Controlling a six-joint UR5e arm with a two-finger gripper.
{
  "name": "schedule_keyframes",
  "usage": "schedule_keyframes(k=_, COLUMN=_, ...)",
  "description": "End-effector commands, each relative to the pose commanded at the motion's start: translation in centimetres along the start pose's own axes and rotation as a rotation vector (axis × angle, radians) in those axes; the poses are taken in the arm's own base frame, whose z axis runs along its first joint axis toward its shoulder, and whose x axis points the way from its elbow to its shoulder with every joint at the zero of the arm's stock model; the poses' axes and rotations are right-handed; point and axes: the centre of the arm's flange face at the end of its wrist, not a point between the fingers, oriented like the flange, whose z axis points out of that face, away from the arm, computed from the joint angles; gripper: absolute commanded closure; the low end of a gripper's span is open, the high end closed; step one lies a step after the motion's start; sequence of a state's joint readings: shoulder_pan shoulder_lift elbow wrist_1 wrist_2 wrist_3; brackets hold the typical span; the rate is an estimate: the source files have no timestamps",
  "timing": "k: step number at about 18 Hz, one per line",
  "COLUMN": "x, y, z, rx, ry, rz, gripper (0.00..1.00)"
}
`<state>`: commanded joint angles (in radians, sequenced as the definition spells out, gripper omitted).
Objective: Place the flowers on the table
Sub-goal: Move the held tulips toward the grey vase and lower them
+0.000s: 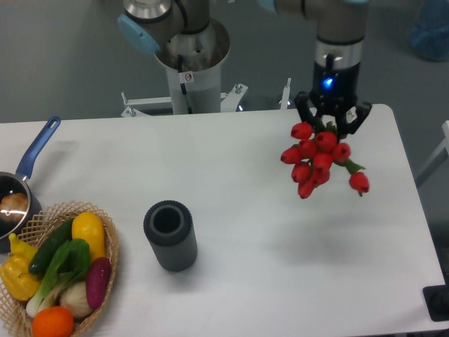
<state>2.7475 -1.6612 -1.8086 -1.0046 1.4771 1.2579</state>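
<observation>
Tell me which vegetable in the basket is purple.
The aubergine, at the wicker basket's right edge; its neighbours are yellow, green, white and orange.

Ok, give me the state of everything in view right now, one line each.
hand: shut on the flowers, above the table's far right part.
flowers: held, hanging off the table.
table: flowers not yet on it.
ribbed cylinder: upright, open top.
wicker basket: full of vegetables.
saucepan: at the left edge, something inside.

One fixed high view, angled down across the table (231,232) toward the arm's base (191,63).
</observation>
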Motion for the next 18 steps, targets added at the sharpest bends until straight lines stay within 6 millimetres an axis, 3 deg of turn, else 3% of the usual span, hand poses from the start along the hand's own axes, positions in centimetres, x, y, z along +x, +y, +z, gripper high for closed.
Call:
schedule_keyframes(k=5, x=1.6, y=-2.9, z=3.9, rx=-0.144, ry=0.044, rz=0.085, gripper=0.55)
schedule_keyframes(k=12, x=2.9, y=-5.4, z=8.2, rx=-0.234, ry=0.081, rz=0.13, gripper=0.55)
schedule_keyframes(k=18, x=3.6, y=-6.2, z=10.9, rx=-0.252, ry=0.12, rz=0.129, gripper=0.56)
